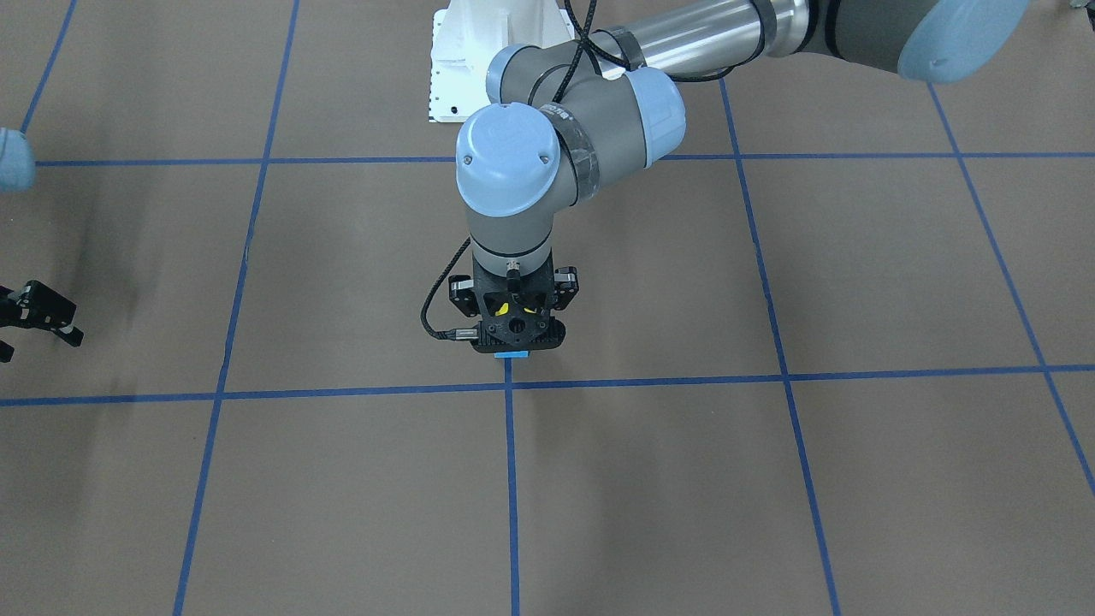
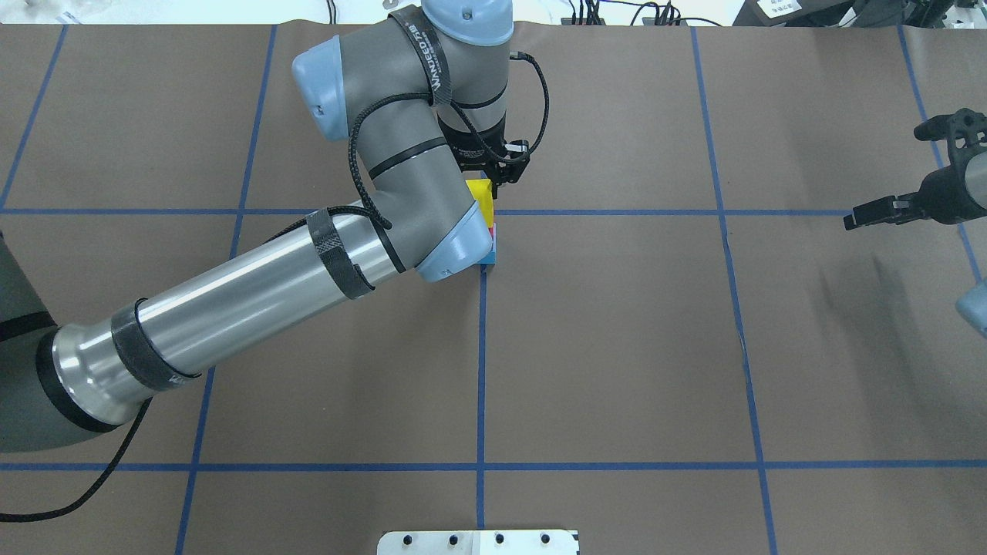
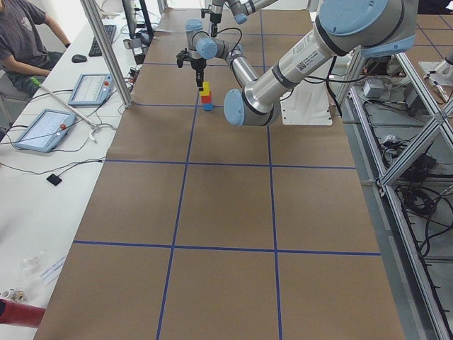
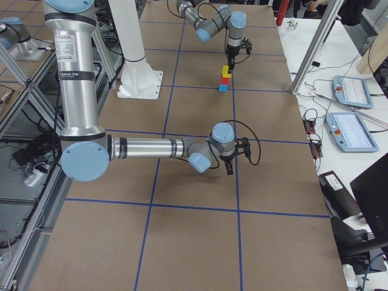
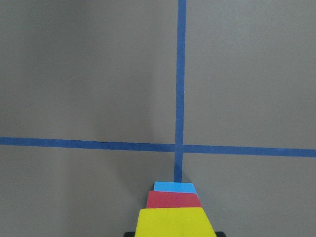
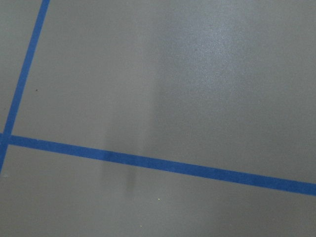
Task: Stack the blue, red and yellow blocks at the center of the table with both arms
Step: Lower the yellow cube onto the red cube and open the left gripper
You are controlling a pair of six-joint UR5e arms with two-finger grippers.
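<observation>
A stack stands at the table's centre cross: blue block (image 5: 174,187) at the bottom, red block (image 5: 174,199) in the middle, yellow block (image 5: 175,222) on top. It also shows in the exterior left view (image 3: 205,96) and the overhead view (image 2: 483,199). My left gripper (image 2: 500,176) hangs straight above the yellow block, jaws partly closed, gripping it. My right gripper (image 2: 879,210) is far off at the table's right side, open and empty, above bare table.
Brown table covering (image 2: 617,347) with a grid of blue tape lines. The white robot base plate (image 1: 479,60) is behind the stack. My left forearm (image 2: 254,301) reaches across the left half. Operators' tablets (image 3: 42,127) lie on a side bench.
</observation>
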